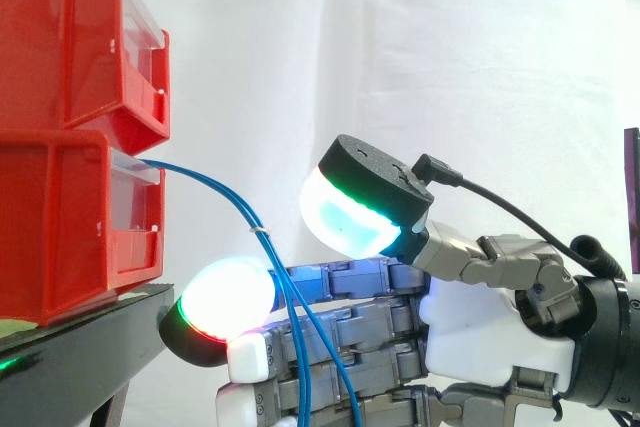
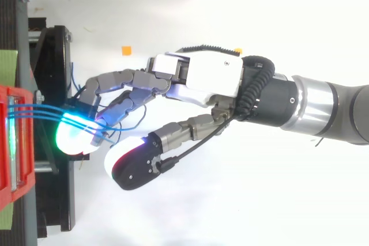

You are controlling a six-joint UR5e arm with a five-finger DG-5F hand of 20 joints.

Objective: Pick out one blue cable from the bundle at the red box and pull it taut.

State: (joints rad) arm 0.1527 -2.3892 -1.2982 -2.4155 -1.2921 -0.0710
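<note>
Glossy red plastic is seen on the bins [image 1: 70, 207], a smooth blue sheath on the cables [image 2: 37, 112], matt white cloth in the curtain [image 1: 450, 47], and a shiny black face on the stand [image 1: 90, 332].

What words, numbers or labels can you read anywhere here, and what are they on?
No text can be read.
Red bins: the clear fronts show no print.
Robot hand: no legible marking.
Small orange square: too small to tell whether it bears any print.
</note>
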